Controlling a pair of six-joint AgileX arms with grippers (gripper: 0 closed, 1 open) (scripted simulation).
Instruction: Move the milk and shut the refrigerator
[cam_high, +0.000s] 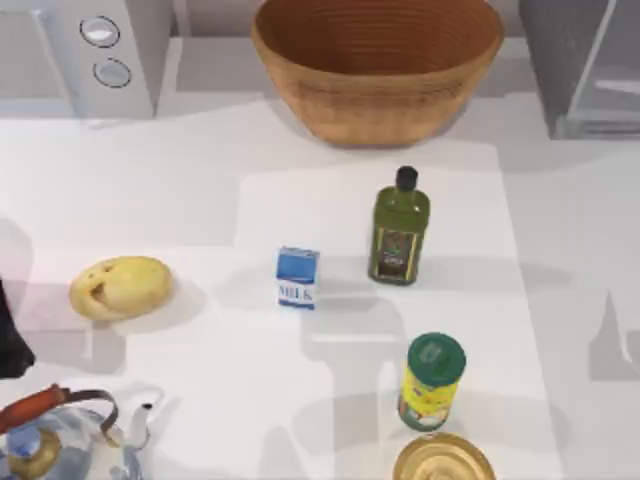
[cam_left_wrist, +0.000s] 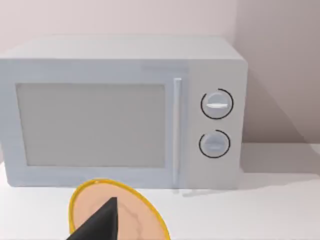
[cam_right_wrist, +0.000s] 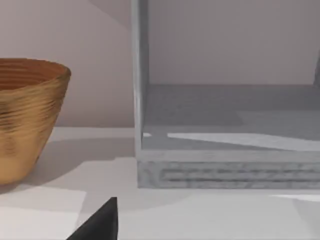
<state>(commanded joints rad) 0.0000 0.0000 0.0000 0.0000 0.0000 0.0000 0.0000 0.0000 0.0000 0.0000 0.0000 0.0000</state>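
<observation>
A: Left gripper (cam_left_wrist: 102, 221), jaw state?

B: Cannot tell. Dark wedge at the edge of the left wrist view, nothing seen in its grip. Just behind it, a yellow-rimmed round thing (cam_left_wrist: 142, 216) on the white table (cam_high: 200, 200). Beyond that, the white microwave (cam_left_wrist: 125, 110), door closed, two round knobs one above the other.

A: Right gripper (cam_right_wrist: 102, 221)?

B: Same entry: cannot tell, dark wedge, nothing seen in its grip. Ahead of it, the refrigerator (cam_right_wrist: 225, 130), grey interior exposed and bare. Beside the cabinet, the woven basket (cam_high: 376, 62).

A: Left arm (cam_high: 10, 340) from above?

B: Dark mass at the table's left edge, near the potato (cam_high: 120, 287) and above the kettle (cam_high: 60, 435).

A: Location of the milk (cam_high: 297, 278)?

B: Upright at mid-table, untouched, well apart from both grippers. To its right, the green bottle (cam_high: 398, 232), near but not touching. Nearer the front edge, the yellow can (cam_high: 431, 382) with green lid, and just below it a golden round object (cam_high: 443, 460), cut off by the frame.

A: Refrigerator from above?

B: Far right corner, well apart from the milk, right of the basket.
</observation>
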